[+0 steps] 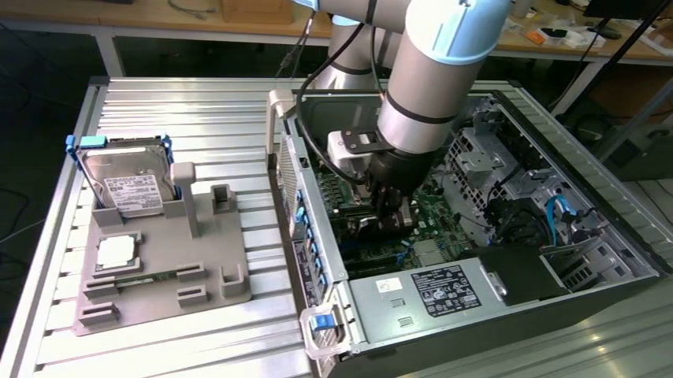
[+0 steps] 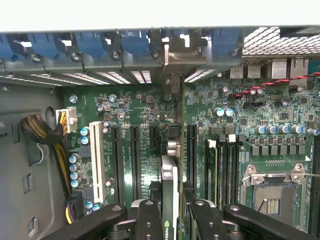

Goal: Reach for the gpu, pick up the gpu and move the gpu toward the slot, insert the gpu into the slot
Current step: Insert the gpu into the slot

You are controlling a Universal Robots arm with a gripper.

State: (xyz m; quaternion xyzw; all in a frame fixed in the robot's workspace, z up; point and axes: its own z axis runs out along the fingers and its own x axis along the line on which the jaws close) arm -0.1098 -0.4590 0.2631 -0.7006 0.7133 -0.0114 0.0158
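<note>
You have even, bright daylight across the slatted table point(image 1: 189, 102); the computer case point(image 1: 589, 291) interior around the claw is shadowed. White glare washes the case rim point(image 2: 150, 12) beyond the fingers.

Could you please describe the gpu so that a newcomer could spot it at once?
Look inside the open computer case, above the green motherboard. The gpu is the thin card standing on edge between the pincer's fingers, unlike the empty slots beside it.

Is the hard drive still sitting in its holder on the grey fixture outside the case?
Yes: in the exterior view the hard drive stands in its holder on the grey fixture, outside the computer case.
</note>
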